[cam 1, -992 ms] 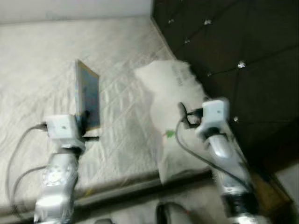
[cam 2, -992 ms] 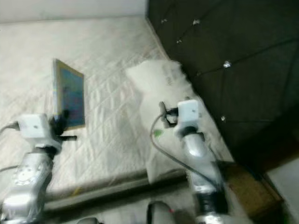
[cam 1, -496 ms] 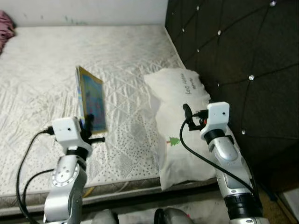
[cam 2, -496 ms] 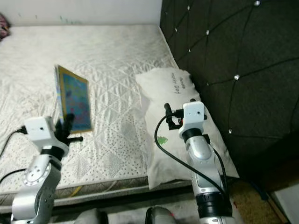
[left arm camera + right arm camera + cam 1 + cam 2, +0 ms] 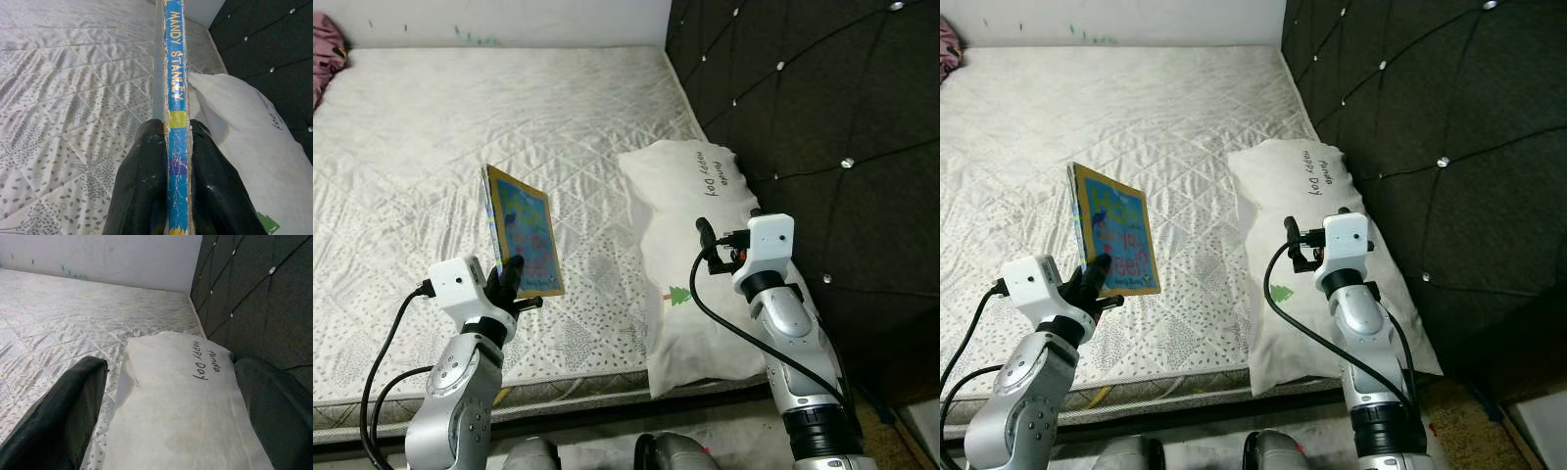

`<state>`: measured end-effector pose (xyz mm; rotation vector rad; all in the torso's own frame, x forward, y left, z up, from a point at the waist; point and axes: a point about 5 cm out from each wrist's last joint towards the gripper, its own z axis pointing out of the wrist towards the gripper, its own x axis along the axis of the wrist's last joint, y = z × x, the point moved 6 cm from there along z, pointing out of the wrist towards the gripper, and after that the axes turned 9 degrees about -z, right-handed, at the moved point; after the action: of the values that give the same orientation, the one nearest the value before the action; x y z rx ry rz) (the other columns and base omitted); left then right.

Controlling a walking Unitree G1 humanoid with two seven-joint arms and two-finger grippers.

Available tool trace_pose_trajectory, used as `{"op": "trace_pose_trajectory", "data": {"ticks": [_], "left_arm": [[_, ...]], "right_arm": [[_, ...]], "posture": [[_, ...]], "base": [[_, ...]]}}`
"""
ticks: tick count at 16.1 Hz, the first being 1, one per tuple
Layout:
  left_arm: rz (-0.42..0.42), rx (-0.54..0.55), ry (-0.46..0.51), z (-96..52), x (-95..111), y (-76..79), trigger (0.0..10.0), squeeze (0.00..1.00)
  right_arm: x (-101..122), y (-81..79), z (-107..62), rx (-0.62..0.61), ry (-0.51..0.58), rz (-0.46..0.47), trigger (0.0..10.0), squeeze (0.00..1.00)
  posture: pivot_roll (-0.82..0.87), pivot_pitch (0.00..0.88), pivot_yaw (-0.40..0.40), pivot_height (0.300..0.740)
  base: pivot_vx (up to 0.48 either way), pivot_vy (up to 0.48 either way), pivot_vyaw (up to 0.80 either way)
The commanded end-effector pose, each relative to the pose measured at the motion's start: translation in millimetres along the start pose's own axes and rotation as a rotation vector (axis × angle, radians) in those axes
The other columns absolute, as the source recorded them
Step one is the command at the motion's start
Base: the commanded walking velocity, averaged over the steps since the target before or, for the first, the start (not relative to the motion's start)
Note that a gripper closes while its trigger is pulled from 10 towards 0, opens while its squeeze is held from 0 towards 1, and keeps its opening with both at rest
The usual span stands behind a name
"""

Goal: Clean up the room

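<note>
The bed is just a bare quilted mattress (image 5: 460, 127), white with a diamond stitch pattern. A white pillow (image 5: 690, 245) lies along its right edge against the dark tufted headboard (image 5: 803, 108), and some pink fabric (image 5: 325, 64) sits at the far left corner.

A thin, colourful children's book (image 5: 523, 231) stood tilted above the quilted mattress (image 5: 431, 147), its worn blue spine apparently lettered "MANDY STANLEY".
</note>
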<state>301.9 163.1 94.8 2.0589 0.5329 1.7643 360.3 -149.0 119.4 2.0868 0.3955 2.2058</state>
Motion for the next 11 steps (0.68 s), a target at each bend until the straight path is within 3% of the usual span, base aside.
{"op": "trace_pose_trajectory", "data": {"ticks": [1, 8, 11], "left_arm": [[0.002, -0.042, 0.034, -0.5, 12.4, 10.5, 10.0, 0.00], [-0.004, -0.040, 0.024, 0.1, 12.5, 10.0, 10.0, 0.00], [-0.009, -0.032, 0.022, 1.2, 12.7, 9.4, 10.0, 0.00]], "right_arm": [[2.5, 2.3, -0.6, -0.001, 0.004, 0.004, 10.0, 0.00], [2.0, 1.6, -0.3, 0.000, 0.003, 0.006, 10.0, 0.00], [1.7, 1.4, -0.1, 0.003, 0.003, 0.003, 10.0, 0.00]], "posture": [[0.01, 0.115, -0.044, 0.736], [0.01, 0.108, -0.042, 0.653], [0.01, 0.105, -0.041, 0.649]], "base": [[0.000, 0.000, 0.00], [0.000, 0.000, 0.00], [0.000, 0.000, 0.00]]}}
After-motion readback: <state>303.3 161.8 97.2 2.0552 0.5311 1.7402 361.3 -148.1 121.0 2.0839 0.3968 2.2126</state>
